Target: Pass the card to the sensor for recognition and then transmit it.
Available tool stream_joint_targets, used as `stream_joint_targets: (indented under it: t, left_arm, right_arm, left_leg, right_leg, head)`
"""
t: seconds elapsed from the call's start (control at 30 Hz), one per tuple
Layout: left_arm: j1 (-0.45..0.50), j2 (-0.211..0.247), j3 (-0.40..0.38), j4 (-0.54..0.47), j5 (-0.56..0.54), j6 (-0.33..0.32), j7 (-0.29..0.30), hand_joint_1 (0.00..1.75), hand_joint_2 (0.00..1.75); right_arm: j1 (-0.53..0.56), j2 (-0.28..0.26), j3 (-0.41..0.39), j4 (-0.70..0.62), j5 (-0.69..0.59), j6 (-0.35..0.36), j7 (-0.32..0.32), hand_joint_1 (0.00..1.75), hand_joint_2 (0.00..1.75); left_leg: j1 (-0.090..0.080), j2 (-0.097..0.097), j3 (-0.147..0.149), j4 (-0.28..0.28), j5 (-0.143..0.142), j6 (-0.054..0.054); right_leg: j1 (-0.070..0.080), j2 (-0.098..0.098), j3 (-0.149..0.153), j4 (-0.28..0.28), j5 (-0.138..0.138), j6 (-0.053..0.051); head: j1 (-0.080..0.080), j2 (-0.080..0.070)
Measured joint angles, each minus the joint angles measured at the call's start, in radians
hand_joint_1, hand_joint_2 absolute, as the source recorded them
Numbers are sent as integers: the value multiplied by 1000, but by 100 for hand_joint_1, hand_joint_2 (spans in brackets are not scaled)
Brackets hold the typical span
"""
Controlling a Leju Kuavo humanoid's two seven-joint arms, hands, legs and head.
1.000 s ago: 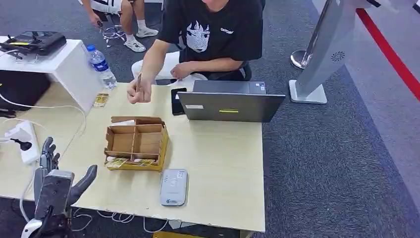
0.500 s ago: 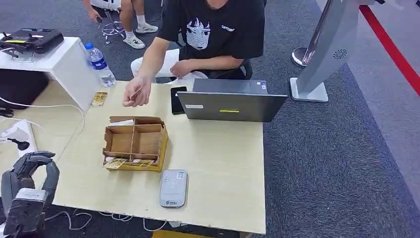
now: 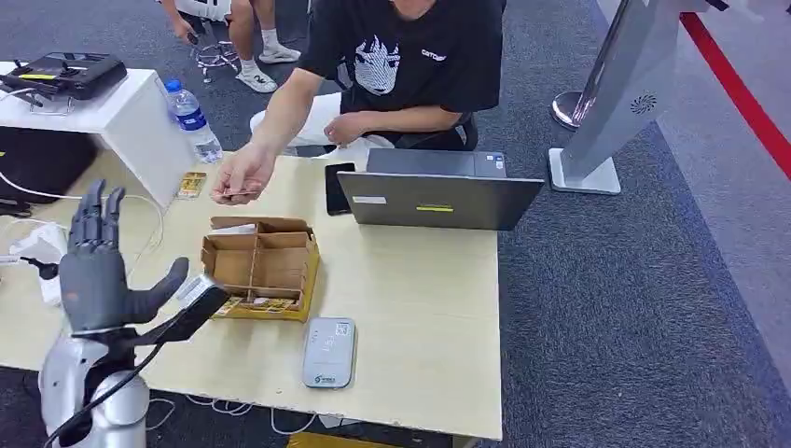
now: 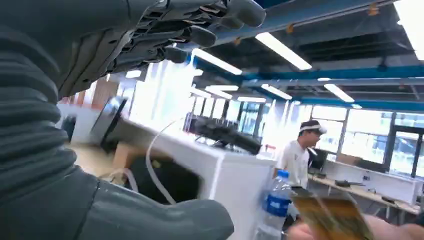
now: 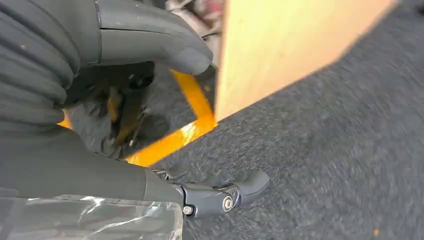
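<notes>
At a pale wooden table (image 3: 410,308), we raise our left hand (image 3: 93,266) with fingers spread wide and nothing in it, palm toward a seated person (image 3: 410,65) who holds out a card (image 3: 244,193) across the far edge. A grey laptop (image 3: 438,191) stands open in front of the person, a divided cardboard box (image 3: 261,269) sits mid-table, and the flat grey sensor (image 3: 327,351) lies just in front of that box near our edge.

The step in hand, as we judge it, is taking the card. To do it well we should bring the left hand forward over the box side of the table and close thumb (image 3: 168,289) and fingers on the card's free end, clear of the person's hand (image 3: 241,175), keeping it flat enough to lay over the sensor afterwards.

The card is well apart from our left hand, beyond the box and further in from it; in the left wrist view it appears blurred, past our thumb and beside a water bottle (image 4: 273,210). Our right hand (image 5: 100,100) hangs over the carpet by the table's edge, holding nothing; its fingers look loosely curled, though we cannot tell how far.
</notes>
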Motion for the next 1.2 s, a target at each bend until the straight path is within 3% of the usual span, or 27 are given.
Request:
stream_joint_targets:
  t: [0.07,0.27,0.53,0.57,0.6,1.03,1.2]
  left_arm:
    - [-69,39,-96,78,-74,31,38,0,175]
    - [-195,116,-280,266,-209,64,106,0,175]
    - [-248,155,-375,367,-237,74,131,0,175]
    - [-249,157,-381,372,-239,75,136,161,175]
    - [-249,160,-386,376,-240,77,138,175,175]
    - [-237,194,-392,387,-238,80,147,175,175]
    - [-230,203,-391,386,-218,112,135,175,175]
  right_arm:
    - [-7,0,-21,16,87,13,-21,0,175]
    - [-46,-1,-117,70,187,55,-53,0,175]
    - [-81,-2,-201,123,250,66,-80,0,175]
    - [-86,-2,-210,130,258,66,-85,0,175]
    - [-91,-3,-219,138,269,65,-90,0,175]
    - [-145,-16,-309,217,319,62,-122,0,175]
    - [-146,-16,-323,224,337,66,-132,0,175]
  left_leg:
    - [0,1,0,0,0,0]
    - [0,2,0,0,1,-1]
    - [0,4,-1,0,1,-1]
    - [0,4,-1,0,1,-1]
    - [0,4,-1,0,1,-2]
    - [0,4,-3,0,1,-2]
    - [0,4,-3,0,1,-2]
  right_leg:
    - [0,1,0,0,1,-1]
    - [0,3,-1,0,2,-2]
    - [0,5,-3,0,2,-2]
    - [0,5,-3,0,2,-2]
    - [0,5,-3,0,2,-2]
    - [0,5,-4,0,2,-2]
    - [0,5,-4,1,2,-2]
  head:
    - [0,0]
    - [0,0]
    - [0,0]
    - [0,0]
    - [0,0]
    - [0,0]
    - [0,0]
